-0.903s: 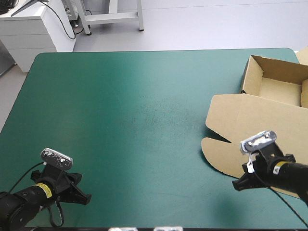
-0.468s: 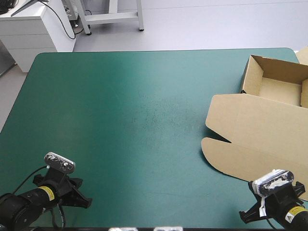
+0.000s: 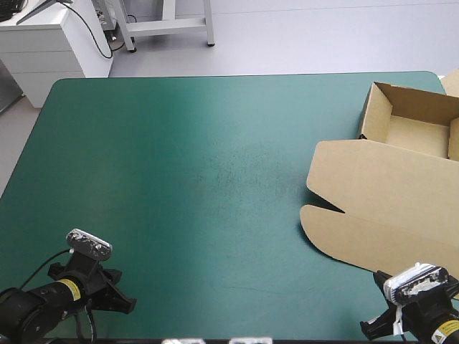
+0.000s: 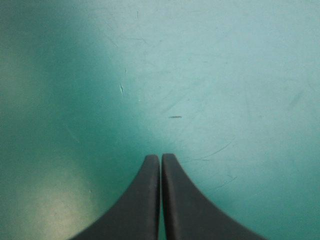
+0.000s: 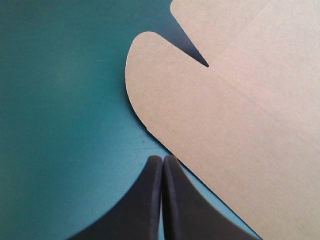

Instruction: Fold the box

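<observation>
Your right gripper (image 3: 371, 330) has backed off the box (image 3: 387, 193) to the table (image 3: 201, 201)'s near edge, fingers together, empty. The box lies on the table's right side, tray open, its near edge just ahead of that gripper. Left gripper (image 4: 160, 157), also together, is well apart.

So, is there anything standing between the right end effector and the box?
Nothing visible does. The right end effector, its fingers shut, sits close to the edge of the flat lid of the box. At most a thin strip of bare teal-green cover lies between them, with no other object there.
</observation>
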Available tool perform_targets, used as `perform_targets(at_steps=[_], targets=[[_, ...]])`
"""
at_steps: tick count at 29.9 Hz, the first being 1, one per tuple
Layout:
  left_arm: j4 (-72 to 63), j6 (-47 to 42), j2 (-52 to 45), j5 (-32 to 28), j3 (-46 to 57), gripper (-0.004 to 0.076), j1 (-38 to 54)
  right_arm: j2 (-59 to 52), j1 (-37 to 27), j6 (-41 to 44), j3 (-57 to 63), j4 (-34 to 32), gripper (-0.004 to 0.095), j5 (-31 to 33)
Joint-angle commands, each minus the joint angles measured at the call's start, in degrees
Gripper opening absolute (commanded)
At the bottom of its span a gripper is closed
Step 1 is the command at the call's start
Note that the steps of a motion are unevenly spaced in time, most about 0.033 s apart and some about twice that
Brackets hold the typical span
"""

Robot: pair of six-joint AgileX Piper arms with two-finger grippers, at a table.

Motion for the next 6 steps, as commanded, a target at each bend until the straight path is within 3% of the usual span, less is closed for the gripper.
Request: perform_targets(at_steps=[1, 6], targets=[[-0.86, 0.0, 0.12, -1.97, -1.35, -0.0008, -0.04, 0.69, -0.06, -0.22, -1.5, 0.48, -0.0016, -3.71], [-0.86, 0.0, 0.12, -1.97, -1.35, -0.0008, -0.04, 0.69, -0.06, -0.22, -1.5, 0.48, -0.0016, -3.71]])
